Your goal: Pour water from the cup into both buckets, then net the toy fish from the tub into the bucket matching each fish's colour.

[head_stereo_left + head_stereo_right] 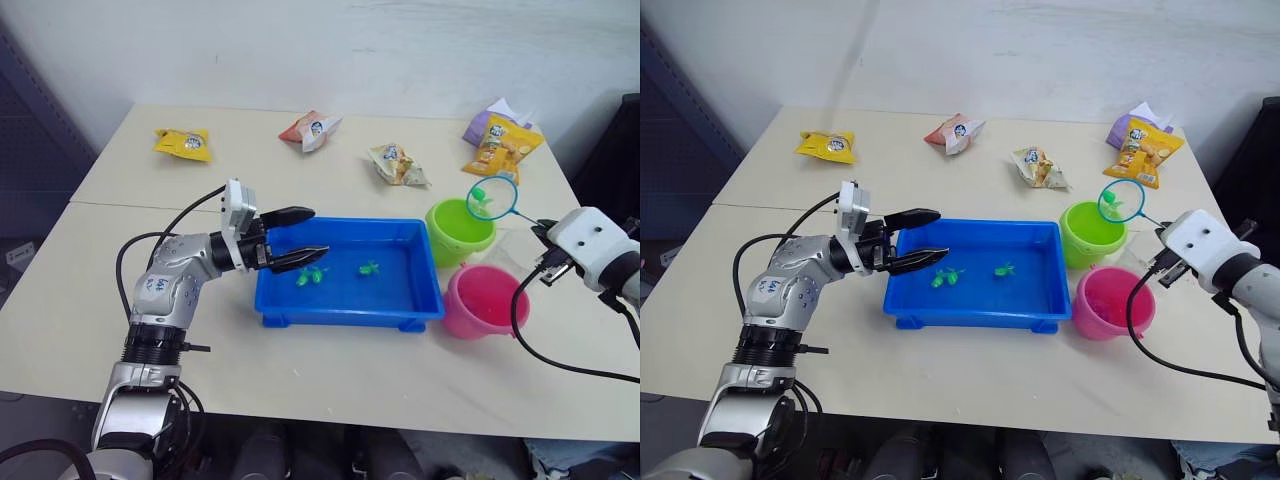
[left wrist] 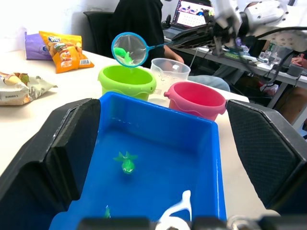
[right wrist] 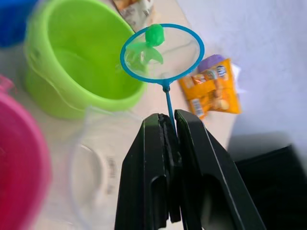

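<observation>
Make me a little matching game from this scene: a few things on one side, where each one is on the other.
Things:
1. net
2. blue tub
3. left gripper
4. yellow snack bag

Places:
A. far left of the table
B. holds three green fish
C. above the green bucket
D. over the tub's left end

Pairs: 1-C, 2-B, 3-D, 4-A
</observation>
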Available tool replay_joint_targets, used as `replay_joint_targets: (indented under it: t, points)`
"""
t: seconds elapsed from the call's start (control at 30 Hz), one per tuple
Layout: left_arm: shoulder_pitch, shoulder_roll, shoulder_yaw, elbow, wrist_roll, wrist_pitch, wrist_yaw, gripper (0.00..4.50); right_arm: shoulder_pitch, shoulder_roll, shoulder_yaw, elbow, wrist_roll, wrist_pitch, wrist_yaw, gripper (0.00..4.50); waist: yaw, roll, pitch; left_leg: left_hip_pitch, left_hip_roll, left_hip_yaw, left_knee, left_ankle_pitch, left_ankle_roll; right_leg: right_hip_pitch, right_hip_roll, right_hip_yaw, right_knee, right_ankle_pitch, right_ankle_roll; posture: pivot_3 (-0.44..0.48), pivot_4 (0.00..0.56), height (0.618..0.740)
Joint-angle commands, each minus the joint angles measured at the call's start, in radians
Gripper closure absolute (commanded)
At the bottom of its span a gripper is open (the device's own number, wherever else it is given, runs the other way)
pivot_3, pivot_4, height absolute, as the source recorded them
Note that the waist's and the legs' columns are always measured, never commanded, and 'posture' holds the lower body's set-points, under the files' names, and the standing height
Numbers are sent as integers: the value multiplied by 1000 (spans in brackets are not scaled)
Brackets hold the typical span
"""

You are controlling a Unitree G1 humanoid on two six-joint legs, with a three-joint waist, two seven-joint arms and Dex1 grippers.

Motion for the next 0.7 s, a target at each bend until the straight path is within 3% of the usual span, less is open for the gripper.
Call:
replay_joint_targets:
  t: [0.03, 0.47, 0.53, 0.6, 0.7]
  points:
    - [-3, 4, 8, -57, -14, 4, 9, 23, -5, -66, 13, 58, -136, -217, -92, 4500, -1, 0, 0, 0, 0, 0, 0, 0, 0, 0, 0, 0, 0, 0, 0, 0, 150, 738]
    - [-10, 15, -3, -70, -10, 25, 3, 23, -73, -188, 97, 272, -366, -606, -294, 4500, -2, 0, 0, 1, 0, 1, 0, 1, -2, 0, 1, 1, 1, 0, 0, 0, 150, 738]
    - [-5, 22, 1, -71, -7, 21, 5, 23, -75, -154, 69, 259, -281, -608, -285, 4500, -3, 0, 0, 1, 0, 1, 0, 1, -2, 0, 1, 1, 1, 0, 0, 0, 150, 738]
    - [3, 30, 11, -72, -8, 21, 10, 23, -71, -87, 48, 205, -62, -543, -189, 4500, -4, 0, 0, 1, 1, 1, 1, 1, -2, 0, 1, 1, 1, 0, 0, 0, 150, 738]
    - [32, 65, 28, -64, -4, 4, -8, 23, -21, -30, 53, -32, 318, -279, 16, 4500, -5, 0, 0, 1, 1, 1, 1, 1, -2, 1, 2, 1, 2, 0, 0, 0, 150, 738]
